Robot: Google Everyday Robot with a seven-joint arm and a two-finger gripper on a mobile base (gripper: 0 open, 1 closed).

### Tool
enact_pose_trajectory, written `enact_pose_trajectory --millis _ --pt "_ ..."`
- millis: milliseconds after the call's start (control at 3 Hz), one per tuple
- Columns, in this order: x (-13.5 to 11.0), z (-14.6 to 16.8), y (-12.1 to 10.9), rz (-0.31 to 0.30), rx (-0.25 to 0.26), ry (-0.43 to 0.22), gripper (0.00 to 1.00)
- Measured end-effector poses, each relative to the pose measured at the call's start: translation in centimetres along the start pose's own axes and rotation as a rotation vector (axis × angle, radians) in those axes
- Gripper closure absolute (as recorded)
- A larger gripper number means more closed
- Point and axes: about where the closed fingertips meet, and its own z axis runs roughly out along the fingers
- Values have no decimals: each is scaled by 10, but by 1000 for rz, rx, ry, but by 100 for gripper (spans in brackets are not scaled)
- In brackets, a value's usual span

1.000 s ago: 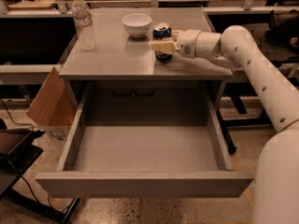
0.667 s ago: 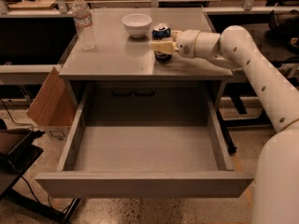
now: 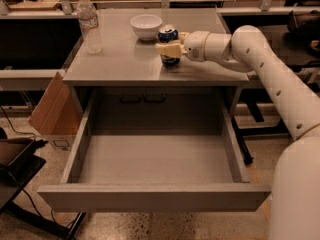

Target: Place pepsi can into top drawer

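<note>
Camera view: my jaws were in the upper middle of the frame, low over the grey worktop [image 3: 120, 61], at the end of my white arm [image 3: 260, 59], which reached in from the right edge. They were right at the pepsi can [image 3: 168, 33], with their tan front part lying across the can's middle, so that its silver top showed above them and its dark base below. The jaws were clamped on the can.

The can stood upright on the worktop, towards the front and a little right of centre. Just beside it, to the upper left, sat a white bowl [image 3: 146, 26]; the two were close, but I could not tell whether they touched. A clear water bottle [image 3: 89, 24] stood upright near the worktop's left edge, well apart from the can.

The top drawer [image 3: 150, 199] was pulled fully out towards the bottom of the frame, filling the lower middle, its flat front panel nearest the camera and its low side walls running back under the worktop. A flat piece of brown cardboard [image 3: 52, 109] leaned against the left side of the worktop's frame, in the left middle of the picture.
</note>
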Motion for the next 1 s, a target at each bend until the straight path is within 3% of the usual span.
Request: enact_pose_trajectory --millis 333,667,1000 --pt "-22 1 29 -37 -34 0 100" --pt "-51 -15 76 -95 -54 7 100" --pt "-52 -34 106 -106 -61 25 100"
